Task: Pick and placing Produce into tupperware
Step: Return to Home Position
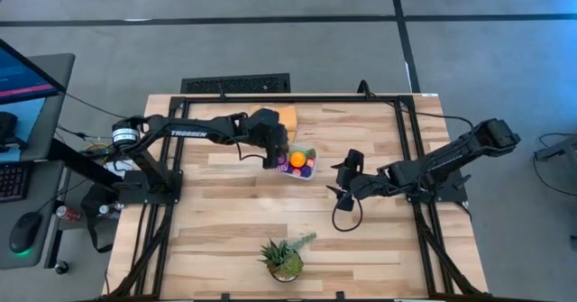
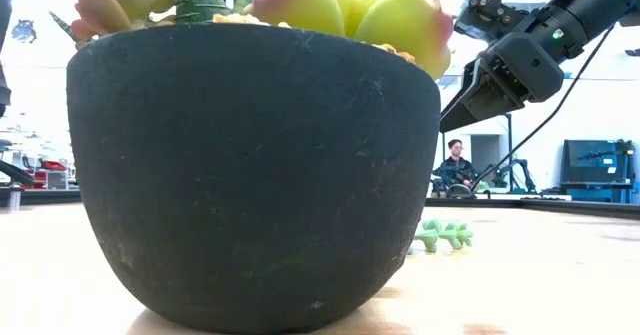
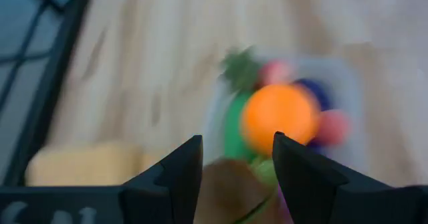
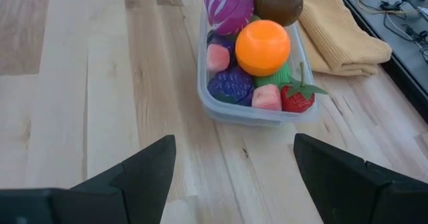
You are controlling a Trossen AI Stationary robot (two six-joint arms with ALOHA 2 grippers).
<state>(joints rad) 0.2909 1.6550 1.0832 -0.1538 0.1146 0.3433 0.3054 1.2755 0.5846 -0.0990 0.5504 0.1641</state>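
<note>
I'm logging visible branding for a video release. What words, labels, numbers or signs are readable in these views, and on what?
"TROSSEN": white letters along the left arm, high view.
Monitor beside the table: screen content too small to read.
Keyboard keys: too small to read.
Clear tub, pale yellow cloth, black pot: no text.
</note>
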